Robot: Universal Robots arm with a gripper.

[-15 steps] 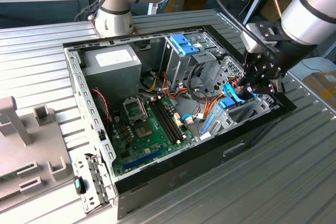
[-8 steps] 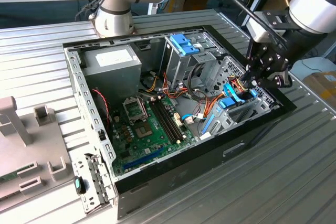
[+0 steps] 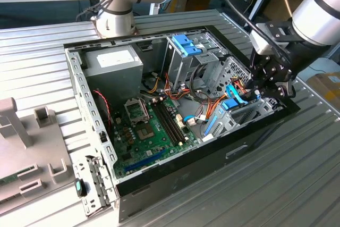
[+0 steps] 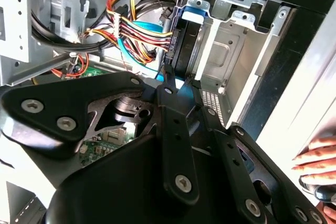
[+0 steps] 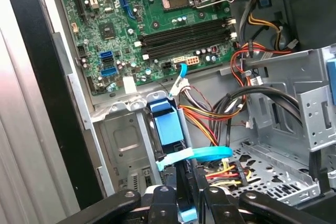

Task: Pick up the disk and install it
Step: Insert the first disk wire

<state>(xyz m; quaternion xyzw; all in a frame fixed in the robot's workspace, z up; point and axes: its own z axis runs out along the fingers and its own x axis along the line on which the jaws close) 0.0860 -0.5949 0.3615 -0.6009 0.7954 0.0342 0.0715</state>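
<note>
**Disk in bay slot, seating step**

Gripper [image 5: 184,195] pinched narrow on the disk [image 5: 167,124] by its near edge. Disk stands on edge in the metal bay [image 5: 123,140] straight ahead of the fingertips. Judgement: keep it square to the slot, push evenly, avoid the blue cable [image 5: 202,154] crossing just ahead.

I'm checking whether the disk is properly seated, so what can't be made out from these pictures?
- The disk in the first wrist view: its lower end is hidden behind the tool.
- The disk in the second wrist view: most is covered by its metal bay and the cable bundle.
- In the exterior view, the tool blocks where it meets the disk.
</note>
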